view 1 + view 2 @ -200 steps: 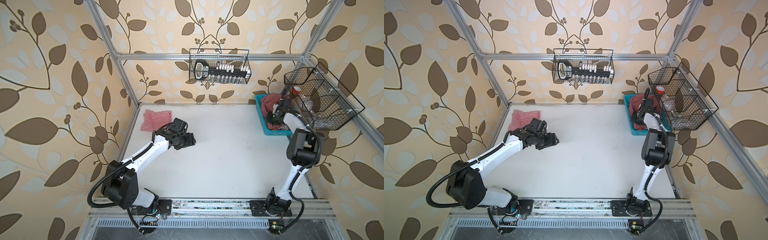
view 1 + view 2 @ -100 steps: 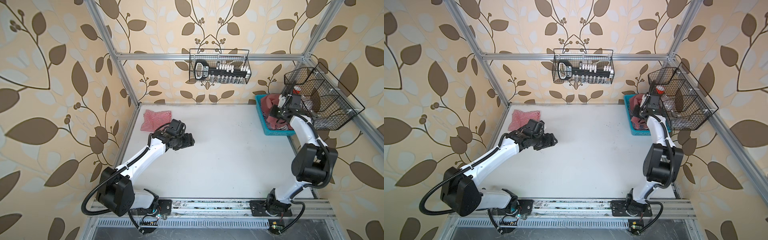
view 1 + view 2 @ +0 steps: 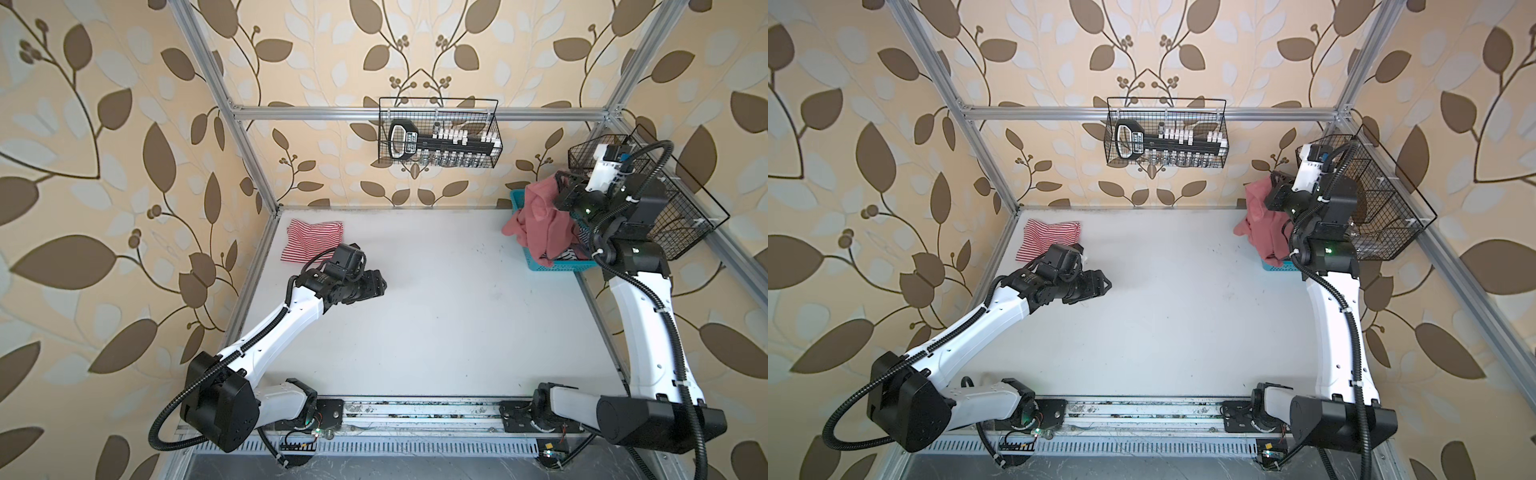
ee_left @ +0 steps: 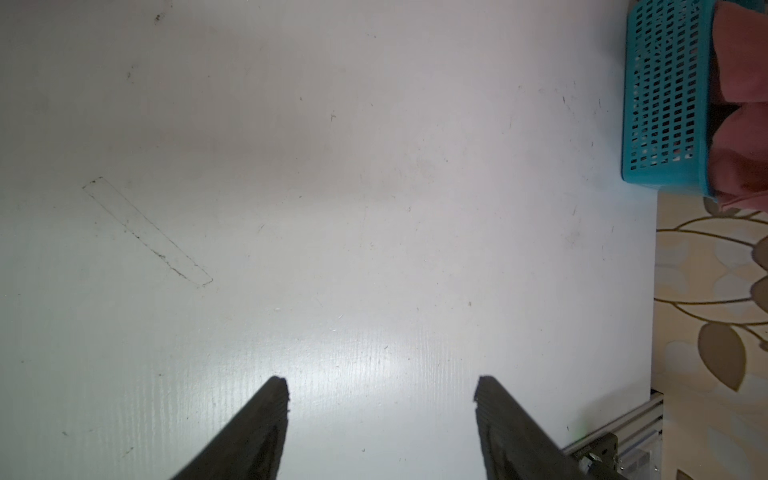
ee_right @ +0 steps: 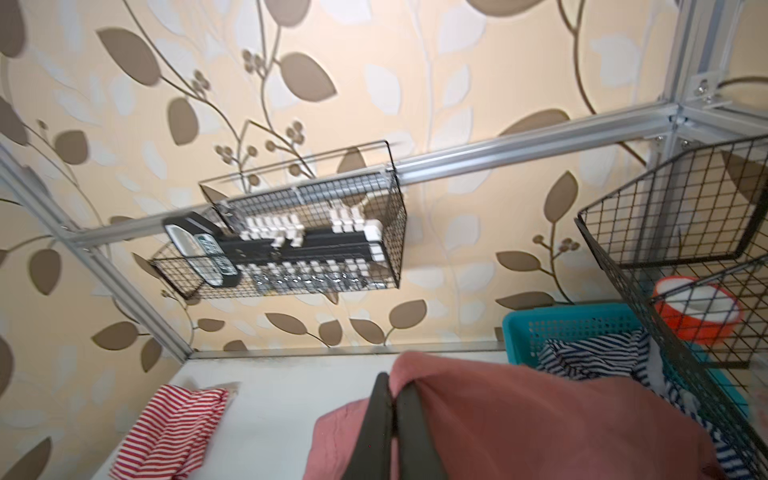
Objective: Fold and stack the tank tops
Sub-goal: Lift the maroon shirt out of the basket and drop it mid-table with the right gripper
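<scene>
Right wrist view gives me the right claw (image 5: 392, 380) pinched shut on the red top (image 5: 540, 415), lifted above the teal basket (image 5: 561, 328) at the far right corner of the counter (image 5: 270, 399), with its lower folds trailing into the basket. In both top views the striped top (image 3: 312, 241) lies flat at the far left corner. My left claw (image 3: 376, 286) hovers just beside it, spread wide and holding nothing.

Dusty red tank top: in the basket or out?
Mostly out: the right hand, shut on the tank top, holds it above the blue basket, lower end draped over the rim.
</scene>
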Robot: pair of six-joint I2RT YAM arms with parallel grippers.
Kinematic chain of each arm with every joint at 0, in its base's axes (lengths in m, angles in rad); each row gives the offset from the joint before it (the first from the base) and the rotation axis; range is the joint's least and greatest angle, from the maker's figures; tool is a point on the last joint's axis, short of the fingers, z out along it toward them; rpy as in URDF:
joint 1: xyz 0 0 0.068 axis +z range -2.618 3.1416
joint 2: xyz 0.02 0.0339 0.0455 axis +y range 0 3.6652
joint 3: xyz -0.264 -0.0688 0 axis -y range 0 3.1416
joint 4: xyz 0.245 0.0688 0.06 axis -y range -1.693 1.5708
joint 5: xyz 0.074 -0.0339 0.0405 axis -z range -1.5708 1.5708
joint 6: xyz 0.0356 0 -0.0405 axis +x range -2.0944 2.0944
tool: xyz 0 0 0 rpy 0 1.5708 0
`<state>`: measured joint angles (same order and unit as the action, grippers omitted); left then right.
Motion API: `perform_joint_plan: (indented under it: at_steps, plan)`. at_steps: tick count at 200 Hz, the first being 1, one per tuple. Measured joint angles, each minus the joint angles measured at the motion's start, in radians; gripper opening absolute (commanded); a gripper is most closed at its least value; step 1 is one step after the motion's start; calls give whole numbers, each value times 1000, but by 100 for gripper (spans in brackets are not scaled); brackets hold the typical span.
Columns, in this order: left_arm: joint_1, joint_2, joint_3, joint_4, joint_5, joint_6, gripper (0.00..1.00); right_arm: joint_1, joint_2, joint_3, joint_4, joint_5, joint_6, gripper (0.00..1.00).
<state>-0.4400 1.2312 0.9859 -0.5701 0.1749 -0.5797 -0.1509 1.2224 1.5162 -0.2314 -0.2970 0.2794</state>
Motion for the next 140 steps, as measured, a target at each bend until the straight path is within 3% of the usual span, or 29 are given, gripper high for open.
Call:
perform_joint_plan:
  at_steps: [72, 140]
  plan:
    - [0, -86, -34, 23, 0, -15, 73, 97, -89, 182, 188, -186, 197, 0]
    - [-6, -208, -59, 10, -21, -31, 73, 364, -53, 173, 306, -270, 279, 0]
